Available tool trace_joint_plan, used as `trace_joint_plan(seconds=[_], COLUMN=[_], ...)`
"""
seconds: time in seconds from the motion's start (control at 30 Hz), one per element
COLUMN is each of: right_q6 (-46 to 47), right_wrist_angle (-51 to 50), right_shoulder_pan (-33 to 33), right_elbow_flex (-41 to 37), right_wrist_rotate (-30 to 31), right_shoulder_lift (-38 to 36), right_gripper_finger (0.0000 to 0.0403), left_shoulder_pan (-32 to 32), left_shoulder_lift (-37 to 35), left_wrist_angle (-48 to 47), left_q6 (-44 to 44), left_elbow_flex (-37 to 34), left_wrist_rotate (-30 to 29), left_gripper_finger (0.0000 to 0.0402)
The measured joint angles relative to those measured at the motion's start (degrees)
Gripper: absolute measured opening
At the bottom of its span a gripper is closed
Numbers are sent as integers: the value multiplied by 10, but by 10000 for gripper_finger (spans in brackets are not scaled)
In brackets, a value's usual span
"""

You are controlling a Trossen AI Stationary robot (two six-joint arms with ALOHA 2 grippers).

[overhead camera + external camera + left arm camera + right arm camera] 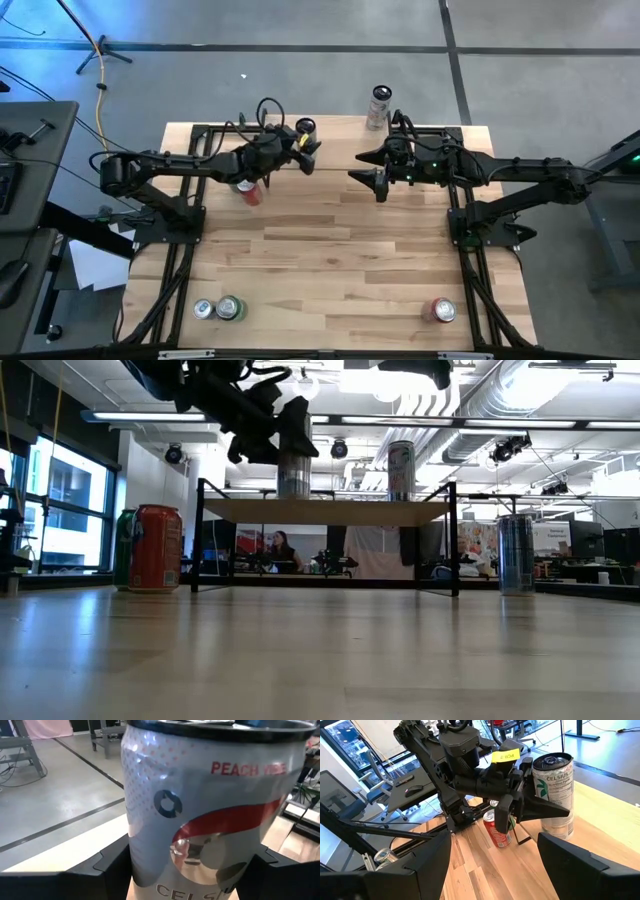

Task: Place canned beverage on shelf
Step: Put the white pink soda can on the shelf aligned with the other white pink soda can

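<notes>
- I had the left claw (308,148) around the silver can (553,790), which stood on the shelf (325,511), fingers beside it
- Right claw (372,165) hung open nearby, holding nothing

Silver can (210,810) flavour text: "PEACH VIBE" in red
Silver can brand: "CELSIUS"
Yellow tag (505,755) on left arm: small print, upside down

A red can (157,548) and a green can (124,548) are standing together on the desk (320,660); a person (279,548) is sitting beyond.
</notes>
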Motion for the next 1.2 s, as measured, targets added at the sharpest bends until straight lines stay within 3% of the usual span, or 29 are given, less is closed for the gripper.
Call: trace_joint_plan(seconds=[0.43, 0.87, 1.0, 1.2], right_q6=[0, 0, 0, -4], right_wrist_angle=[0, 0, 0, 0], right_shoulder_pan=[0, 0, 0, 0], right_elbow_flex=[0, 0, 0, 0], right_wrist_rotate=[0, 0, 0, 0], right_shoulder_lift=[0, 0, 0, 0], right_gripper_finger=[282, 282, 282, 282], left_shoulder_pan=[1, 1, 1, -11], left_shoulder_lift=[0, -1, -1, -2], left_wrist_angle=[-9, -5, -10, -60], left_q6=[0, 0, 12, 106], left_elbow_flex=[1, 1, 1, 1], left_wrist_rotate=[-5, -5, -5, -4], left_gripper_finger=[244, 362, 373, 371])
